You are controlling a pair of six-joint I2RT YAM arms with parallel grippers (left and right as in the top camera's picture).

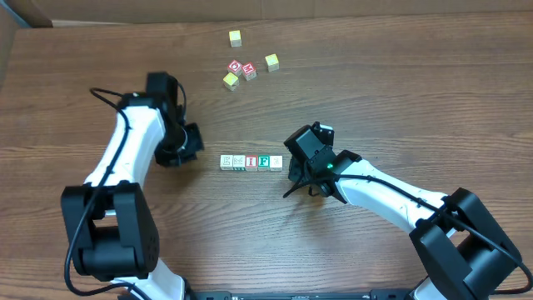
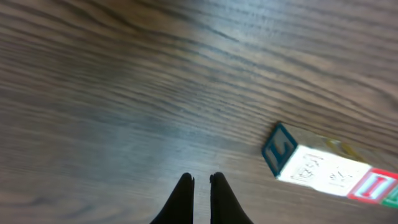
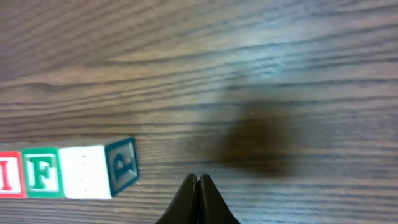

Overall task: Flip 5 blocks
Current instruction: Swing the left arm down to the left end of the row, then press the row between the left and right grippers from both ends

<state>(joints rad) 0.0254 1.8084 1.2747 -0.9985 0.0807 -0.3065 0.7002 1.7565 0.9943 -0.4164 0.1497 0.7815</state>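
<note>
Plainly, both hands are shut on nothing. The left hand (image 2: 200, 179) is seen with its fingers drawn nearly together above bare counter (image 2: 93, 93), and the right hand (image 3: 197, 178) with its fingers closed tip to tip; no block is held by either.

The five blocks (image 1: 251, 162) are set in one touching row near the middle of the counter, parallel to its near edge. The left hand is placed just off one end and the right hand just off the other. A red "I" (image 3: 7, 177) and a green "F" (image 3: 41, 173) are shown facing upward, next to a pale face with faint print.

Which blocks have been turned cannot be read from the faces alone, so progress is judged uncertain. Either all five are left to flip or the row is finished, and empty hands standing clear fit both.

Toward the far edge, three yellow cubes (image 1: 231, 80) and two red cubes (image 1: 236, 67) are scattered well apart from the row.
</note>
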